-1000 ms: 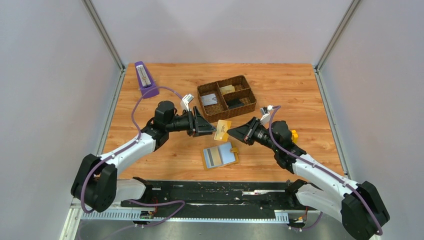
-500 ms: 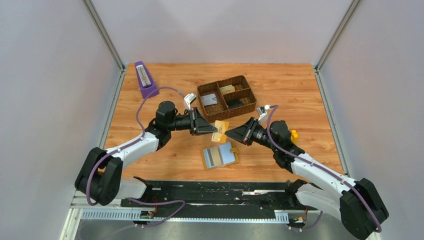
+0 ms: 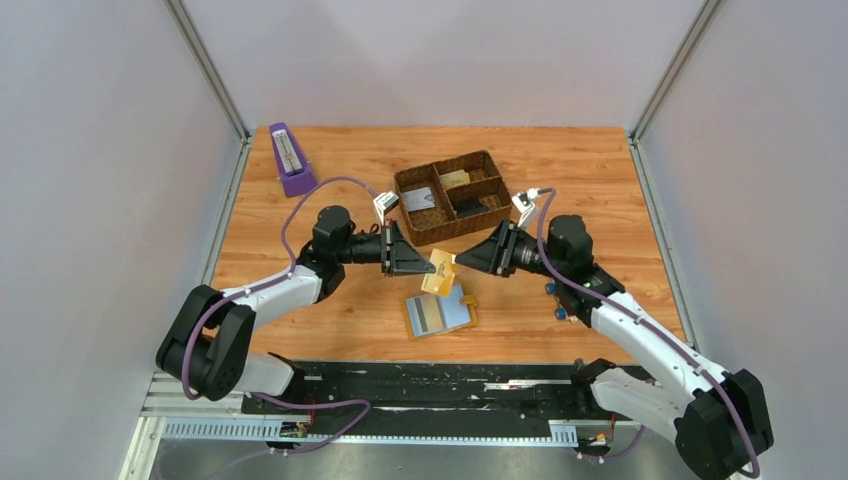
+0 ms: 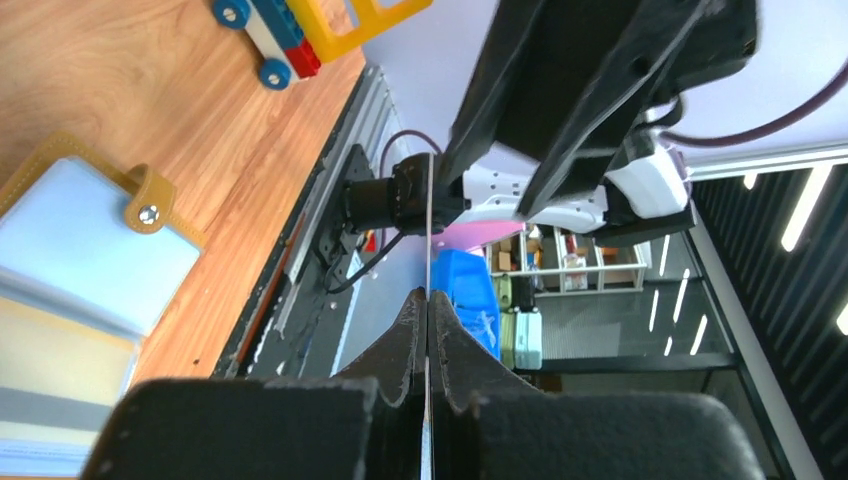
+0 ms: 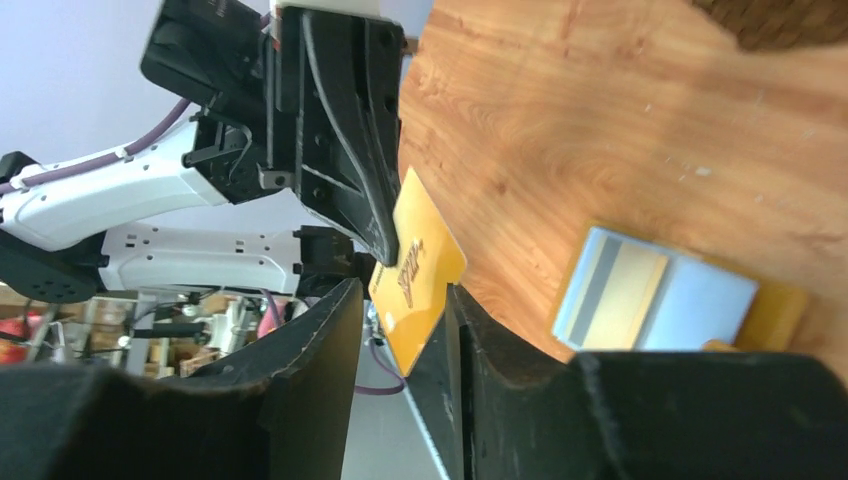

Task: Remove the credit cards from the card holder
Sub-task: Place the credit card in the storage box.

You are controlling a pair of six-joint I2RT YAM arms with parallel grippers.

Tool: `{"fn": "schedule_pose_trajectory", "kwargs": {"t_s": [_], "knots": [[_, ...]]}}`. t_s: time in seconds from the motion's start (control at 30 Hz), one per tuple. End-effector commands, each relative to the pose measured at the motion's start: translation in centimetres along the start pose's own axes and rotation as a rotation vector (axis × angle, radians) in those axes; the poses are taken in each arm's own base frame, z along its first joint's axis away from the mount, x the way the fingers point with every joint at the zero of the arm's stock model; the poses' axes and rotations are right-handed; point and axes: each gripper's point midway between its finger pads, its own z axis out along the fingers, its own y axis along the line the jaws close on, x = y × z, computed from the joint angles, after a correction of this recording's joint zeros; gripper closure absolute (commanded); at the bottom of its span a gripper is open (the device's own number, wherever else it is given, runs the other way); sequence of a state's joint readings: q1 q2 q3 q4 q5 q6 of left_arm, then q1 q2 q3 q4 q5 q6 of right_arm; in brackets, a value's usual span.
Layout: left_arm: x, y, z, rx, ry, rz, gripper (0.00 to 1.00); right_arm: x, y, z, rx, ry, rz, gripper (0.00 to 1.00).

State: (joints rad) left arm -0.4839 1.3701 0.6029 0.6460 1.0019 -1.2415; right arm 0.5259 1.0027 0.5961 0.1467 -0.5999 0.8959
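Note:
The card holder (image 3: 441, 312) lies open on the wood, mustard rim and tab (image 4: 148, 196), blue-grey pockets (image 5: 700, 300). One credit card with a grey stripe (image 3: 428, 316) sits in its left pocket (image 5: 612, 292). Just above the holder, a yellow credit card (image 3: 440, 273) hangs in the air. My left gripper (image 3: 431, 265) is shut on that card, which shows edge-on between the fingertips (image 4: 428, 296). My right gripper (image 3: 461, 263) faces it from the right with its jaws open around the card's lower end (image 5: 412, 285); the card leans near one finger.
A brown woven tray (image 3: 445, 165) behind the grippers holds several cards. A purple metronome (image 3: 291, 160) stands at the back left. A yellow, red and blue toy block piece (image 4: 300, 30) lies by the right arm. The table's near edge and black rail (image 3: 430, 375) are close.
My left gripper closed on the yellow card. My right gripper, shut on that card before, has opened its jaws, and the right wrist has swung a little toward the back.

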Motion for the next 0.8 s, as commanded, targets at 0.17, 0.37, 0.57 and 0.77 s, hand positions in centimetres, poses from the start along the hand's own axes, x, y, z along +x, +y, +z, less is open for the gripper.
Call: {"fn": "schedule_pose_trajectory", "kwargs": {"t_s": [0.17,0.37,0.57,0.77], "knots": [[2.9,0.4,-0.9,-0.004,0.154,0.084,1.00,-1.0,1.6,-2.2,-0.036,0.179,-0.229,0.58],[3.4,-0.1,-1.2,0.013,0.183,0.111,1.00,-0.7,1.8,-0.8,-0.106,0.295,-0.211,0.56],[3.7,-0.3,-1.3,0.021,0.214,0.122,1.00,0.8,0.8,-0.1,-0.141,0.387,-0.197,0.56],[3.7,-0.3,-1.3,0.021,0.219,0.132,1.00,2.5,0.2,0.4,-0.159,0.450,-0.174,0.56]]}}
